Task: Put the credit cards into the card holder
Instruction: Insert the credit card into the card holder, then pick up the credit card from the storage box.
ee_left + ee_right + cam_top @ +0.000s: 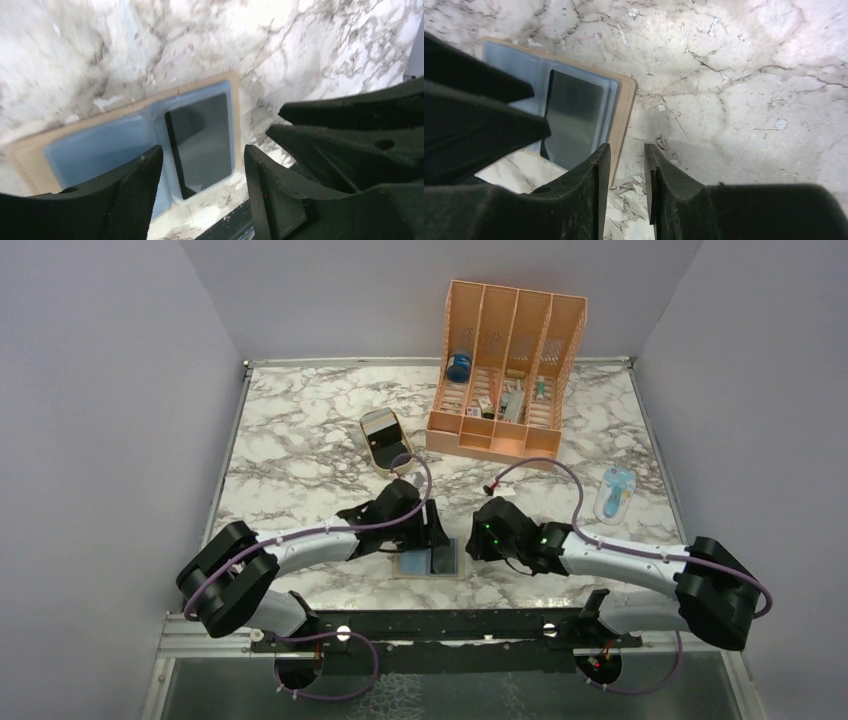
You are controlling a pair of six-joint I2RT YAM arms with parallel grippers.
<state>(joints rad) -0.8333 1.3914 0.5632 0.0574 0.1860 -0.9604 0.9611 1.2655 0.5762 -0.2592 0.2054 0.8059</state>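
Overhead view: card holder (415, 564) lies opened flat on the marble table (300, 440), directly beneath the left gripper (436, 537) and just beside the right gripper (478, 540), which faces it from the opposite side. One dark credit card (447, 559) occupies the half of the card holder nearer the right gripper. Well beyond both grippers stand an orange slotted organizer (505, 370) and a tan oval tray (385, 437). A pale blue object (614, 495) lies out past the right arm.

Left wrist view: the left gripper (200, 152) stands wide apart, with nothing between its fingers (135, 195). Below the gap lies the card holder (95, 147), light-blue pockets upward and a tan border around them. The credit card (202, 142) rests at the pocket straight under the gap; whether it is fully seated cannot be told. The right gripper's black body fills the frame just past the card holder's edge.

Right wrist view: the right gripper (626, 148) is parted only by a narrow slot and holds nothing; bare marble shows beneath it. The card holder (626, 107) lies just to one side of the fingers (594, 200), its tan edge running down to the nearer fingertip. The credit card (574, 120) shows as a grey reflective face, and the left gripper's dark body overhangs the far half.
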